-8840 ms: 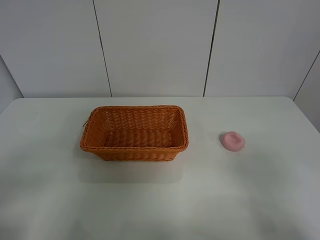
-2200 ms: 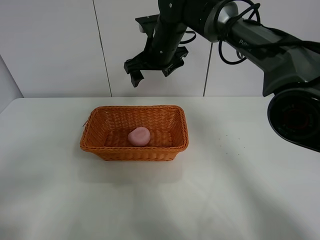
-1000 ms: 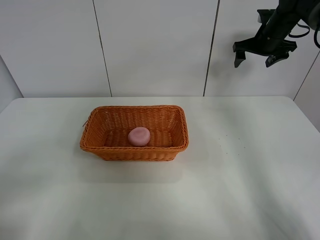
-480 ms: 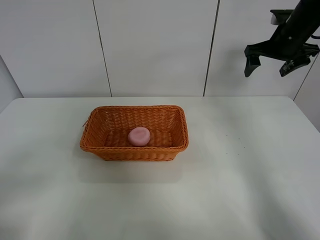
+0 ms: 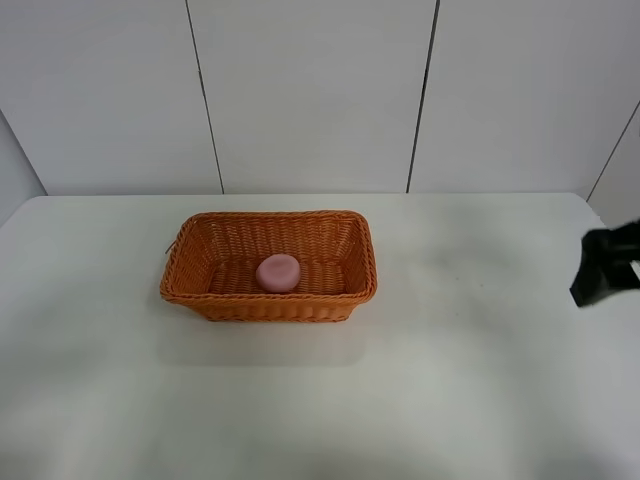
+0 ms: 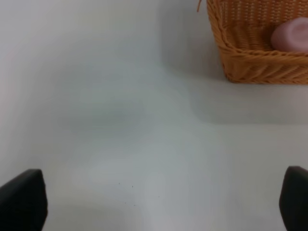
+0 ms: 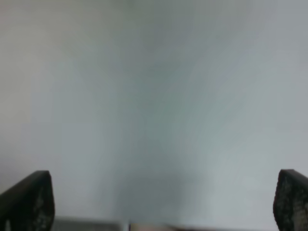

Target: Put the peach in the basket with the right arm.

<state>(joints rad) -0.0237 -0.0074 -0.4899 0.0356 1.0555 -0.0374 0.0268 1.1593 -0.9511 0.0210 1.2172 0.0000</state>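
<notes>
The pink peach (image 5: 278,272) lies inside the orange-brown wicker basket (image 5: 200,290) at the middle of the white table. In the left wrist view the basket (image 6: 250,67) fills the corner with the peach (image 6: 291,34) in it. At the right border of the exterior view, well above the table, only one black finger (image 5: 605,274) of my right gripper shows. Its wrist view shows the gripper (image 7: 163,204) open, fingers (image 7: 30,201) wide apart over blurred white surface, holding nothing. My left gripper (image 6: 159,199) is open above bare table, well short of the basket.
The white table (image 5: 320,400) stretches wide around the basket. Pale wall panels (image 5: 310,90) with dark seams stand behind the table's far edge.
The right gripper has moved from the upper right to the right border, still well above the table. The peach and the basket have stayed put.
</notes>
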